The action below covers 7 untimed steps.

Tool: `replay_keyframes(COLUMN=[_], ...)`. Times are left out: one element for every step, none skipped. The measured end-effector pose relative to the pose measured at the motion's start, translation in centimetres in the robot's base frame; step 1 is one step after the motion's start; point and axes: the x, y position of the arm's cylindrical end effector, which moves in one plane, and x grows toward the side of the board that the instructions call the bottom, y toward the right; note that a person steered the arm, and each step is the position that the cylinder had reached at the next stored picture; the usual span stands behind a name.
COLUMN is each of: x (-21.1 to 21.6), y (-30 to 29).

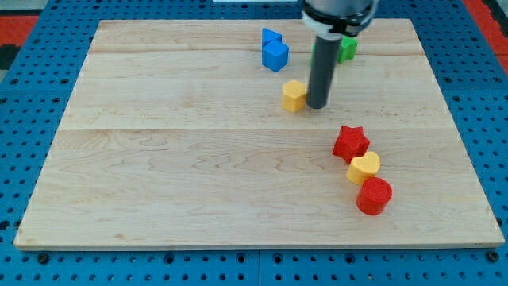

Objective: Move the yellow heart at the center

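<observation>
Eight blocks lie on our wooden board (198, 191), all in its right half as the view shows it. The yellow heart (363, 168) sits toward the view's lower right, wedged in a diagonal row: the red star (350, 142) touches it on the upper left, and the red cylinder (374, 195) touches it on the lower right. The row's bare flanks face the view's lower left and upper right. The board's bottom edge is near this row; its right edge is farther off. A wide stretch of bare wood runs from the heart toward the view's left and centre.

We cannot tell for certain which way the heart points; its long axis seems to run from the view's lower left to upper right, across the row.

We carry no jaws and hold nothing: our rod ends at my tip (317, 106), just right of a small yellow block (294, 95) whose shape we cannot make out, well apart from the heart. Two blue blocks (275, 49) lie above it, and two green blocks show partly behind the rod.
</observation>
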Motion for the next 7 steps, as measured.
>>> replay_keyframes(x=[-0.4,-0.4,-0.7,1.9,7.8,11.6,10.8], y=[-0.1,1.0,7.4,14.0,12.3,9.5,2.1])
